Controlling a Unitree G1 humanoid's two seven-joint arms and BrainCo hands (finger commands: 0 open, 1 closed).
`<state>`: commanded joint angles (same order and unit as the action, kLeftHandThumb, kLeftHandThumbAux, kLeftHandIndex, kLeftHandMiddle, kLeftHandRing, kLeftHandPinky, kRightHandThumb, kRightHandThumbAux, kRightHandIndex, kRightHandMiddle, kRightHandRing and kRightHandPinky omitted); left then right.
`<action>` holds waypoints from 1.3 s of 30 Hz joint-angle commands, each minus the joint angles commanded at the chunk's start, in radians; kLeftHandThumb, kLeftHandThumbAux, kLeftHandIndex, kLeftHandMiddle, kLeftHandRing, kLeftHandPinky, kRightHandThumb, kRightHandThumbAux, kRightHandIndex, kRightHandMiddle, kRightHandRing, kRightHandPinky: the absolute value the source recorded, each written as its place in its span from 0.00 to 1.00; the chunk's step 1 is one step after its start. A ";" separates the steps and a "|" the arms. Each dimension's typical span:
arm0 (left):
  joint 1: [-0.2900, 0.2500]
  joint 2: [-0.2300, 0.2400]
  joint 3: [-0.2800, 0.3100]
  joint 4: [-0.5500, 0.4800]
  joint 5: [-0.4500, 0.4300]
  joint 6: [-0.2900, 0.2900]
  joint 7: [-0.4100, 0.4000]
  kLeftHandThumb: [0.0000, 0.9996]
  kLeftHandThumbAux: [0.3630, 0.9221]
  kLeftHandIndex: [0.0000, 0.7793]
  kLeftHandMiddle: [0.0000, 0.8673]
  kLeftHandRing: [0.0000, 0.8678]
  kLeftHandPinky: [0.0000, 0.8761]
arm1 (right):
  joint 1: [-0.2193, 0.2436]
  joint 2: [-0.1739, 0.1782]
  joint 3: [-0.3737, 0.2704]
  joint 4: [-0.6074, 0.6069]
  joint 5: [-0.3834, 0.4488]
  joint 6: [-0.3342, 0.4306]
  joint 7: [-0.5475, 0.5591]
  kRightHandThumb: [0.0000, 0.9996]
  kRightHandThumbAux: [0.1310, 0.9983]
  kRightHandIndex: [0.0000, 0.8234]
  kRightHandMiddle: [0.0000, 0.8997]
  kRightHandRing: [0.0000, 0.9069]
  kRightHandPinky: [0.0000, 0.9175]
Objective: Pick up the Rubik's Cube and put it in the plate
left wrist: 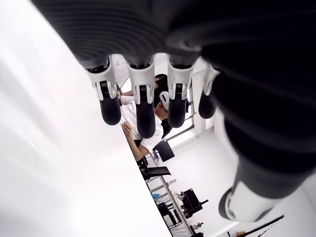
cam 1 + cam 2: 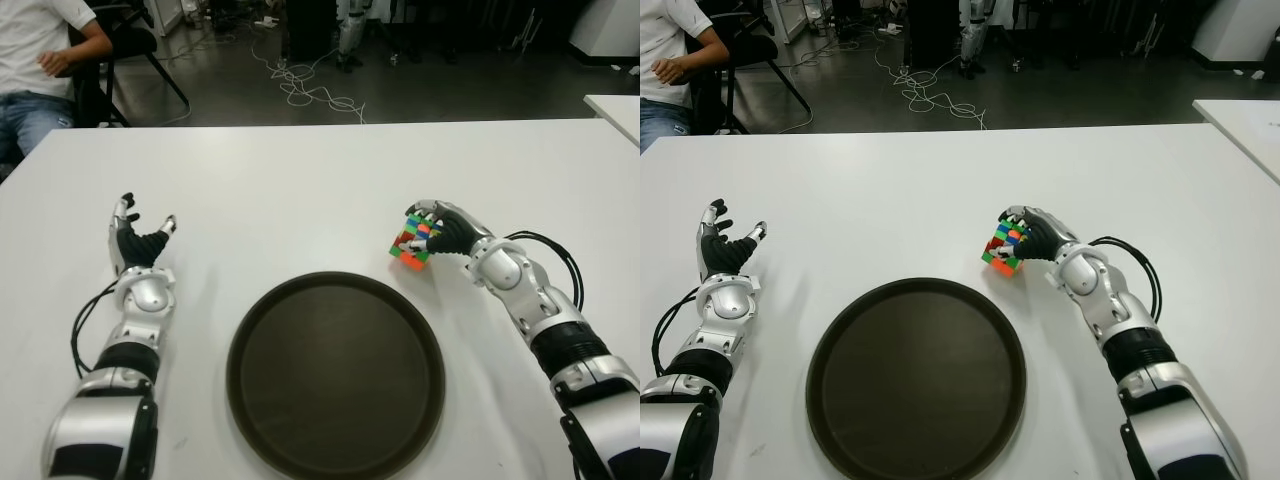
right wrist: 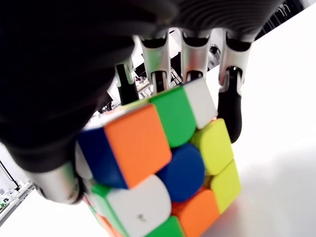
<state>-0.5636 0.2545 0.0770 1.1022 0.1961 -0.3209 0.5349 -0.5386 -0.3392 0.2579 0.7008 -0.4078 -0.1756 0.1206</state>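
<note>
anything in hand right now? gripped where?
Right hand grips the Rubik's Cube, fingers over its top, thumb on the near side. Left hand is open, empty.

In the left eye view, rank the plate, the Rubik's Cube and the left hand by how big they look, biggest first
1. The plate, by far the largest.
2. The left hand, open, left of the plate.
3. The Rubik's Cube, partly covered by the right hand gripping it, so its rank against the left hand is unsure.

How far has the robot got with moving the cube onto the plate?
Done: the right hand has reached the cube, its fingers wrapped around it. In hand: the grasp, with the cube tilted just beyond the plate. Left: carry it over and set it in the plate. The left hand shows open, left of the plate.
</note>
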 joint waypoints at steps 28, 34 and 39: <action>0.004 -0.003 0.007 0.001 -0.008 -0.023 -0.009 0.45 0.70 0.14 0.18 0.19 0.24 | -0.005 0.021 -0.083 0.020 0.069 -0.054 -0.078 0.69 0.69 0.53 0.85 0.86 0.85; 0.002 -0.004 0.008 0.004 -0.010 -0.026 -0.003 0.45 0.71 0.14 0.19 0.20 0.24 | 0.001 0.057 -0.155 0.026 0.178 -0.126 -0.071 0.69 0.69 0.53 0.85 0.86 0.85; 0.002 -0.003 0.004 0.005 -0.003 -0.024 0.002 0.44 0.69 0.14 0.19 0.20 0.23 | 0.013 0.083 -0.196 0.004 0.255 -0.168 -0.041 0.69 0.69 0.53 0.86 0.87 0.85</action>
<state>-0.5613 0.2513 0.0811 1.1068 0.1929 -0.3454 0.5368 -0.5254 -0.2560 0.0616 0.7051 -0.1526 -0.3433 0.0791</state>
